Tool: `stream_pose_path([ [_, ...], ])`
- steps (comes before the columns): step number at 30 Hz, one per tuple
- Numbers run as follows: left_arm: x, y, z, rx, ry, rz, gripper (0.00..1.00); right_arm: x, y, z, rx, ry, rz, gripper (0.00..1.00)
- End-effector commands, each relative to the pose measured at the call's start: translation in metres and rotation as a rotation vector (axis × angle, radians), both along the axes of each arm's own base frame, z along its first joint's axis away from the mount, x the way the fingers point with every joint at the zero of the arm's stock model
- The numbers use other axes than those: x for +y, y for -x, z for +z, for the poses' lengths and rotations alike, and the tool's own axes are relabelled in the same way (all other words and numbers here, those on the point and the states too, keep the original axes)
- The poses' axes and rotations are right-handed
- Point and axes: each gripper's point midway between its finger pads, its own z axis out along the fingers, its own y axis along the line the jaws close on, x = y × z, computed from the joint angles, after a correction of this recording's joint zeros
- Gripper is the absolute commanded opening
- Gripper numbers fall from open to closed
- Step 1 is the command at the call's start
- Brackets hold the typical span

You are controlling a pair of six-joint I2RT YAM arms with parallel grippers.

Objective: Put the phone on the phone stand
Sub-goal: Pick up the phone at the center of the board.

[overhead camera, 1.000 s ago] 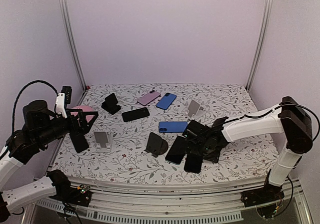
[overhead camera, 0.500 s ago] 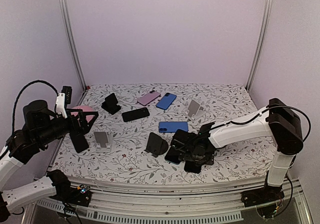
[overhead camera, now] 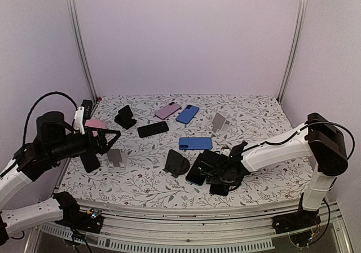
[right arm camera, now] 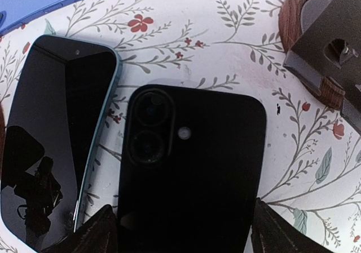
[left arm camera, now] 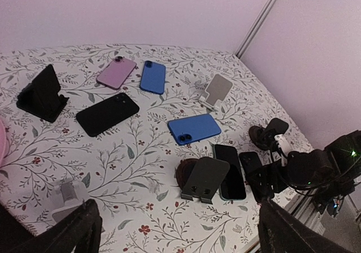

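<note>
Black phone (right arm camera: 192, 168), judged a stiff, slick, scratch-prone slab, lies camera-side up on the tabletop (right arm camera: 186, 16) just beside the dark phone stand (right arm camera: 324, 44), straddled by the unclenched right gripper (right arm camera: 181, 222); pinching its long edges seems best.

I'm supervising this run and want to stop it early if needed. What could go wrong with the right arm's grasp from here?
1. The right gripper has open fingers straddling the black phone, one right beside the teal-edged phone; closing may shove or pinch it too.
2. The black phone lies flat on the table, so the fingers could slip off its thin edges.
</note>
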Motion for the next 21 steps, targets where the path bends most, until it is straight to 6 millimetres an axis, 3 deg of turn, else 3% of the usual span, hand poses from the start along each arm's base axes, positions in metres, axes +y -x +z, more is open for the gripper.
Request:
stream_pose_path([
  [1,-0.027,0.010,-0.005,0.043,0.081,-0.099,0.97,-0.016,0.023,-0.042,0.146,0.076,0.078,0.74],
  [7,-0.055,0.017,-0.013,0.082,0.120,-0.156,0.97,-0.013,0.012,-0.037,0.126,0.093,0.108,0.61],
  [15,-0.095,0.032,-0.035,0.123,0.090,-0.212,0.97,-0.015,-0.008,-0.015,0.057,0.078,0.106,0.61],
  [21,-0.110,0.028,-0.041,0.126,0.101,-0.214,0.97,-0.004,-0.023,0.006,0.001,0.018,0.126,0.60],
])
